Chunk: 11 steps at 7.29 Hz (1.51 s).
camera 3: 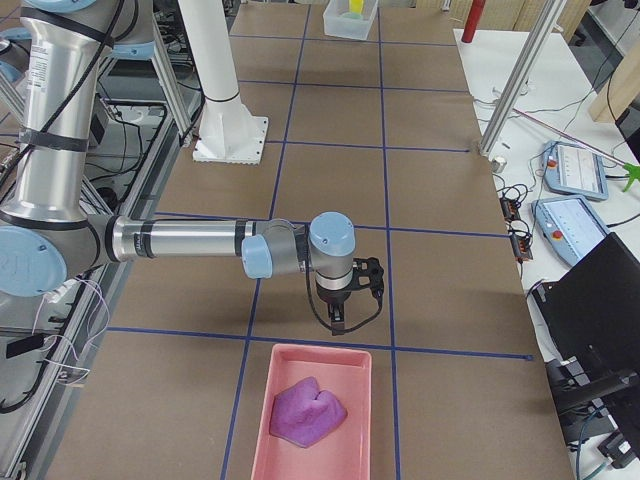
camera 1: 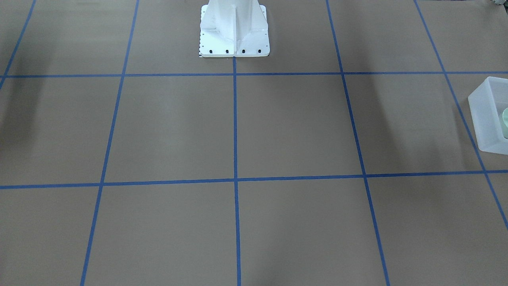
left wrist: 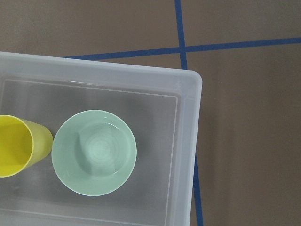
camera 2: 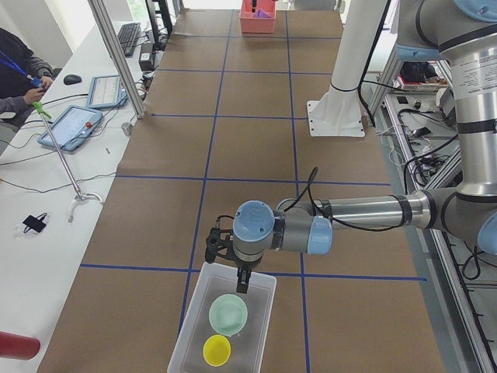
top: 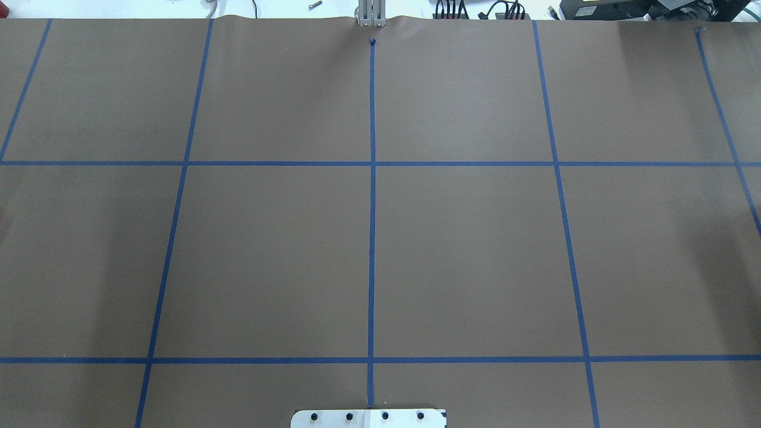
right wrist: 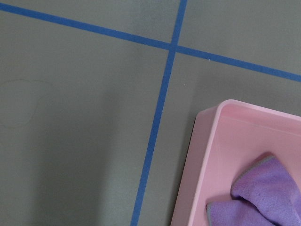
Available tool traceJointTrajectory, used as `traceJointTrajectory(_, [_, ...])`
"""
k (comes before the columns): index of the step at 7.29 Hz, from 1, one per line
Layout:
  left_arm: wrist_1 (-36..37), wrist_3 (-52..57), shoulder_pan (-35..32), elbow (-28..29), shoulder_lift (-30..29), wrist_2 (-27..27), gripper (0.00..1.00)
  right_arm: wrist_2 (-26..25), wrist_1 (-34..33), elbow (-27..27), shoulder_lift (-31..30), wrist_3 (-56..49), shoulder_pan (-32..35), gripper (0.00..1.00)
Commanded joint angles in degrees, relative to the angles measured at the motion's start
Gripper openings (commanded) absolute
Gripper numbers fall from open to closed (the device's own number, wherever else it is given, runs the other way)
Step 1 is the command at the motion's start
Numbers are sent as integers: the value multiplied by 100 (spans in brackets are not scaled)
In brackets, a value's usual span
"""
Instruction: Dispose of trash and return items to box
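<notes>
1. The box point(left wrist: 187, 108) is a frosted white bin. It sits on the brown surface point(left wrist: 244, 141) with its open side up.
2. In the left wrist view, the long side of the box runs left to right across the frame. One corner sits in the upper right, by a cross of blue tape lines point(left wrist: 181, 48).
3. In the left side view, the box point(camera 2: 186, 338) is at the bottom middle of the frame, and its long side runs up and down the frame.
4. The mint-green bowl point(left wrist: 94, 153) stands inside the box with its open side up. It is round, so it has no long side.
5. A yellow cup point(left wrist: 16, 146) stands in the box too, open side up, just left of the bowl. I cannot tell if they touch.
6. The left fingers point(camera 2: 243, 281) point down over the upper end of the box. I cannot tell if they are open or closed.
7. The right fingers point(camera 3: 337, 322) point down near the upper end of a pink tray point(camera 3: 262, 430). I cannot tell if they are open or closed either.
8. A purple cloth point(camera 3: 308, 412) lies in the pink tray.
9. In the front view, the box point(camera 1: 482, 115) peeks in at the right edge.
</notes>
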Motion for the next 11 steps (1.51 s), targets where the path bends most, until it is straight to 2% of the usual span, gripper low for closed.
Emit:
traceJointTrajectory(1, [0, 0, 2, 12, 0, 2, 98, 5, 24, -71, -28, -20, 109, 100])
traceJointTrajectory(5, [0, 0, -7, 21, 9, 2, 98, -13, 77, -1, -239, -73, 575, 100])
traceJointTrajectory(11, [0, 0, -7, 47, 123, 2, 98, -48, 77, 35, -239, -55, 628, 100])
